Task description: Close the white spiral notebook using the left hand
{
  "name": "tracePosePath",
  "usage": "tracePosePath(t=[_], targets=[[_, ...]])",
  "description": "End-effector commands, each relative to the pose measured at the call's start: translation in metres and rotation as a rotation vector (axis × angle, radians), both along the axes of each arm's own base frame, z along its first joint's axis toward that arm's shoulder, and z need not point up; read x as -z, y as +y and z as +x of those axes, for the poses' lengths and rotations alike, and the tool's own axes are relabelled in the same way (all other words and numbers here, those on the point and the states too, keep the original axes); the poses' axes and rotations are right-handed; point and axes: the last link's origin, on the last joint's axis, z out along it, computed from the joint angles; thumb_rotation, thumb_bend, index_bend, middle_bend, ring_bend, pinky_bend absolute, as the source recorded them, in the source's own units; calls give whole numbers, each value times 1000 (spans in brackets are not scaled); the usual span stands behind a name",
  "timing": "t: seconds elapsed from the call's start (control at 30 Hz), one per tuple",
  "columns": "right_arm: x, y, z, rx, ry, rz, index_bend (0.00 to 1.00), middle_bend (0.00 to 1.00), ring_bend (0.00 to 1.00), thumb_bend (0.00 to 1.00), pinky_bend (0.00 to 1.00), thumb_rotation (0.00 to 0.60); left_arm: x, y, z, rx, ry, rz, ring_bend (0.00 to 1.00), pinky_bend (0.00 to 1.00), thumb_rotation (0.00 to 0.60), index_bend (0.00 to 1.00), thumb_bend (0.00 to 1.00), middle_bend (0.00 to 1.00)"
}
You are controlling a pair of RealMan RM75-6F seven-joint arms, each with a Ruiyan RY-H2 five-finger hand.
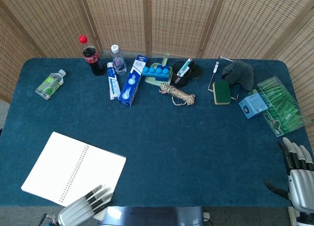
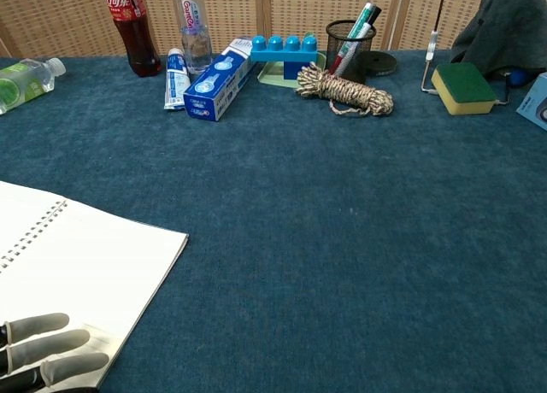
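Note:
The white spiral notebook (image 1: 73,169) lies open and flat at the near left of the table, its spiral running down the middle; the chest view shows its right page (image 2: 77,278). My left hand (image 1: 83,209) sits at the notebook's near right corner with fingers extended and slightly spread, fingertips (image 2: 51,350) over the page's near edge, holding nothing. My right hand (image 1: 299,174) hovers at the table's near right edge, fingers apart and empty.
Along the far edge stand a cola bottle (image 1: 91,55), a water bottle (image 1: 117,60), toothpaste boxes (image 1: 131,79), blue blocks (image 1: 157,71), a pen cup (image 1: 180,72), a rope coil (image 1: 177,94), a sponge (image 1: 222,92), a grey cloth (image 1: 240,72). A green bottle (image 1: 50,83) lies far left.

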Motion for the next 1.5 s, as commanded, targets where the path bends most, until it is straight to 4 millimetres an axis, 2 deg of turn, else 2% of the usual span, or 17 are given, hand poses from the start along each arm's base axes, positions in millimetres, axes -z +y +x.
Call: tracePosePath(t=[0.03, 0.27, 0.53, 0.67, 0.8, 0.9, 1.0, 1.33, 1.5], targets=[[0, 0, 0, 0, 0, 1, 0, 0, 0, 0, 0, 600, 3, 0, -1, 1, 1, 1, 0, 0, 600, 0, 29, 0], [0, 0, 0, -1, -1, 2, 0, 0, 0, 0, 0, 600, 17, 3, 1, 27, -29, 42, 0, 13, 600, 0, 29, 0], [-1, 0, 0, -3, -3, 0, 0, 0, 0, 0, 0, 600, 30, 4, 5, 27, -75, 65, 0, 125, 600, 14, 69, 3], [-1, 0, 0, -3, -3, 1, 0, 0, 0, 0, 0, 600, 33, 4, 7, 40, -100, 74, 69, 226, 600, 136, 92, 133], [-1, 1, 0, -4, -3, -1, 0, 0, 0, 0, 0, 600, 39, 4, 12, 33, -157, 73, 181, 268, 600, 283, 150, 253], [-1, 1, 0, -3, -2, -1, 0, 0, 0, 0, 0, 600, 40, 4, 14, 46, -196, 77, 222, 278, 600, 338, 181, 294], [-1, 1, 0, -2, -4, 2, 0, 0, 0, 0, 0, 600, 40, 4, 13, 53, -207, 86, 233, 280, 600, 379, 196, 320], [0, 1, 0, -2, -1, 7, 0, 0, 0, 0, 0, 600, 29, 9, 18, 61, -300, 152, 214, 265, 600, 430, 198, 310], [1, 1, 0, -1, -3, 11, 0, 0, 0, 0, 0, 600, 26, 13, 19, 49, -336, 174, 210, 265, 600, 503, 202, 309]])
